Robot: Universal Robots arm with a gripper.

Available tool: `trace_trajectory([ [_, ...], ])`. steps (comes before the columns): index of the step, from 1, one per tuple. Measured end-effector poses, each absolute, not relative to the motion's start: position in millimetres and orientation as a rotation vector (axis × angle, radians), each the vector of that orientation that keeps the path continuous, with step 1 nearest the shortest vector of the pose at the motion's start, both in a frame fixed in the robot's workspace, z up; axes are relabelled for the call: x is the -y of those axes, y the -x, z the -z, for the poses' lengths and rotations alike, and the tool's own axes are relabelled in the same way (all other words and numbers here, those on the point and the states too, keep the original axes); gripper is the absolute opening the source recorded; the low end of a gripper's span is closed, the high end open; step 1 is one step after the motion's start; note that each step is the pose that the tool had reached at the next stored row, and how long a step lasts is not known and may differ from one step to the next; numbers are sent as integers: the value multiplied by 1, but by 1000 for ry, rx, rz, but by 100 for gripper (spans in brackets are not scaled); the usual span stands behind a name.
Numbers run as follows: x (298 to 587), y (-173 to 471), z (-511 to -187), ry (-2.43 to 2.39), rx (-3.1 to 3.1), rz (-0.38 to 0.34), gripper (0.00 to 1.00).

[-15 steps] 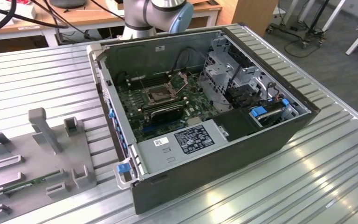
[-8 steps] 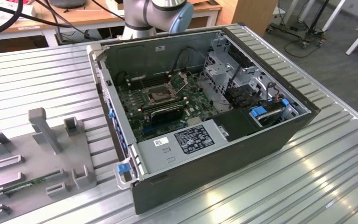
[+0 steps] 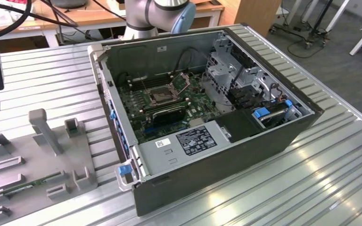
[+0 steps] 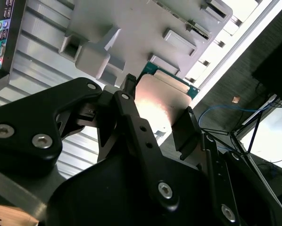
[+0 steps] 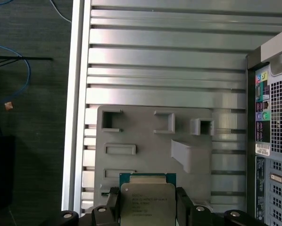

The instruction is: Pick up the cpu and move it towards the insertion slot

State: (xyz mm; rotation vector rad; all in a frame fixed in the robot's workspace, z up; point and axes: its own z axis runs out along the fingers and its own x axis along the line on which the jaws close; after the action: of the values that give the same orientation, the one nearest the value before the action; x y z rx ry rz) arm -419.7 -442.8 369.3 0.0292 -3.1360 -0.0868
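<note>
Second wrist view shows the gripper (image 4: 159, 106) with its jaws clenched on two opposite edges of the cpu (image 4: 165, 93), which appears lifted off the grey fixture tray (image 4: 131, 28) lying near one edge of the ribbed tabletop (image 4: 42, 66). The pick looks done. Farther off, in the exterior view, the insertion slot (image 3: 158, 92) sits inside the open computer case (image 3: 231, 141), well apart from the tray, so most of the carry seems left.

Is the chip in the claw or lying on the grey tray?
Held: the gripper clamps the cpu, clear of the tray.
</note>
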Motion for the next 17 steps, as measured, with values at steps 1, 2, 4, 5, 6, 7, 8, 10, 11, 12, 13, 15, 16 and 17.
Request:
trace_trajectory([
  [1,443,418,-369,-29,3136,87,55],
  [2,443,417,-369,-29,3136,87,55],
  [4,443,414,-369,-29,3136,87,55],
  [5,443,412,-369,-29,3136,87,55],
  [6,443,411,-369,-29,3136,87,55],
  [7,443,409,-369,-29,3136,87,55],
  [8,443,408,-369,-29,3136,87,55],
  [10,443,405,-369,-29,3136,87,55],
  [11,443,403,-369,-29,3136,87,55],
  [12,443,401,-369,-29,3136,87,55],
  [13,443,400,-369,-29,3136,87,55],
  [15,443,397,-369,-29,3136,87,55],
  [16,443,395,-369,-29,3136,87,55],
  [17,443,393,-369,-29,3136,87,55],
])
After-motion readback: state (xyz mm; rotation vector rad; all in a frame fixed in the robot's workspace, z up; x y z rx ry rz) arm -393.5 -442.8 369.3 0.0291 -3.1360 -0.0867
